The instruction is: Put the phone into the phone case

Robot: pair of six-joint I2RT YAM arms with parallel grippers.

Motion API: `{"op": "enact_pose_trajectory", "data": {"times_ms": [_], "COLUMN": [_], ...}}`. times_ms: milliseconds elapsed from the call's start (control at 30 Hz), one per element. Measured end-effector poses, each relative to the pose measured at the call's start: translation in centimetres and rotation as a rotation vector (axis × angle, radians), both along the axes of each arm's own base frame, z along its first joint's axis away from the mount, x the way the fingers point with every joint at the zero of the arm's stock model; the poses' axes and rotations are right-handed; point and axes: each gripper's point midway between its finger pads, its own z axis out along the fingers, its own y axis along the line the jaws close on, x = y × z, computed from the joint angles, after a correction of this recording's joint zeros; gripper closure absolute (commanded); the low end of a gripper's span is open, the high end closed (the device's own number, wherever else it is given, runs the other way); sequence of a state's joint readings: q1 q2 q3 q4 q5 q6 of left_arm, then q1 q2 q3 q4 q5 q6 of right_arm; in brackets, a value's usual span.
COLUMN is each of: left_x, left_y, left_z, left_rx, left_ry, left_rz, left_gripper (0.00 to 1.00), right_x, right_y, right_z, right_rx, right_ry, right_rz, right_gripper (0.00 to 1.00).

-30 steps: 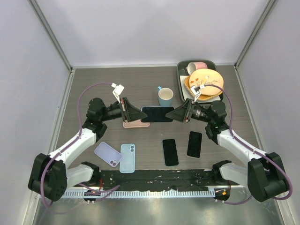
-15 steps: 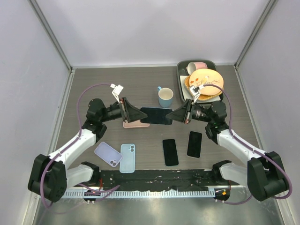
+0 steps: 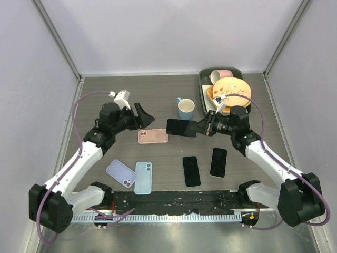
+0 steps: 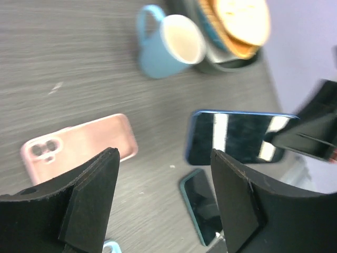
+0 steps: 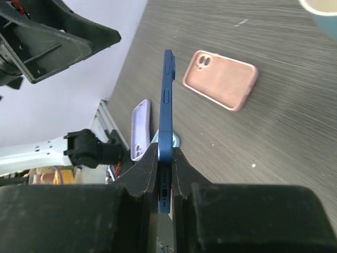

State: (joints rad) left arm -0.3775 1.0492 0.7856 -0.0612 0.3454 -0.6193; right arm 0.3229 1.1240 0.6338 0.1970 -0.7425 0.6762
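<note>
Nearest the arm bases, on the table (image 3: 158,89), lay a lilac case (image 3: 121,173), a light-blue item (image 3: 143,177) touching it (case or phone, couldn't tell), then a black phone (image 3: 191,171) & a second black phone (image 3: 218,162) further R.

Mid-table, the pink case (image 3: 152,136) lay flat w/ nothing in it. It looked opening-up, camera cut-out showing. Just R of it & off the surface, the blue phone (image 3: 180,127) hung in the R gripper (image 3: 201,128), jaws pinched narrow on one end; edge-on in the R wrist view. The L gripper (image 3: 145,116) hovered up & L of the pink case, jaws spread wide, holding nothing.

Beyond: a blue mug (image 3: 186,108), then a tray (image 3: 202,89) of dishes at the back.

Progress, as I judged it: pick-up done, seating not begun. Phone & case were apart. Left to do: prob. steady the case (L gripper was free for that), line the phone over it, press in.
</note>
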Motion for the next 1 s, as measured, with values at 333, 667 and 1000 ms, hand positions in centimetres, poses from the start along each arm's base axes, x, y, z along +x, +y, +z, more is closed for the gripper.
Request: {"op": "enact_pose_trajectory", "data": {"times_ms": [333, 667, 1000], "left_x": [4.1, 2.7, 3.9], "left_y": [5.5, 7.6, 6.3], "left_z": [-12.6, -19.8, -21.0], "left_rx": [0.451, 0.664, 0.629], "left_ry": [0.409, 0.573, 0.541], "left_rz": [0.283, 0.249, 0.187], "left_gripper": [0.35, 0.54, 1.0], "right_x": [1.0, 0.4, 0.4], "right_y": [-2.2, -2.6, -2.7], "right_z": [-2.5, -3.7, -3.8], "right_rx": [-0.121, -0.165, -0.174], "right_ry": [0.048, 0.07, 0.061], "right_rz": [-0.095, -0.083, -0.079], "right_gripper": [0.99, 0.99, 0.99]}}
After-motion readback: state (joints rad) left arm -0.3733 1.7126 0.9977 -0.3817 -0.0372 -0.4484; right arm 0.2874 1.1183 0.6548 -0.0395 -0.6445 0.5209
